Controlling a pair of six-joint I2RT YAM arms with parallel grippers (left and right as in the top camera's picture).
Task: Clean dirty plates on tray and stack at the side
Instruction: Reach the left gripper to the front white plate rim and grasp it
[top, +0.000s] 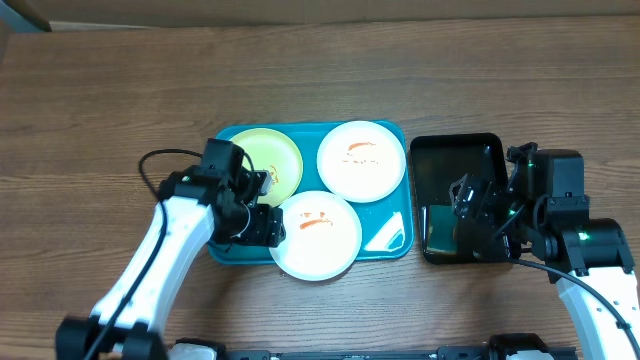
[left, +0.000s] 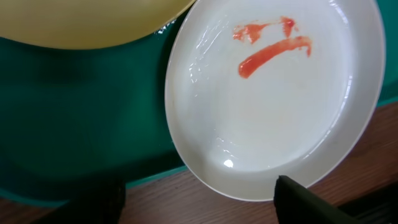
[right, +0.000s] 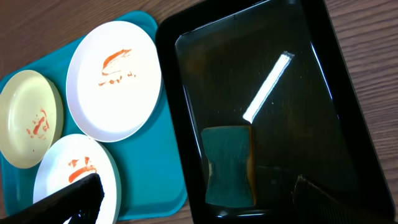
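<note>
Left gripper hovers with its fingers spread wide and empty, right at the near white plate. That plate hangs over the near rim of the teal tray, sauce smear on show. Right gripper, likewise wide open and empty, hangs above the sponge in the black tray.

The danger: pressing on that overhanging edge could tip the plate or skid it off. The yellow-green plate crowds in just beside it, and the second white plate sits far right on the tray. Bare table lies left and far.
</note>
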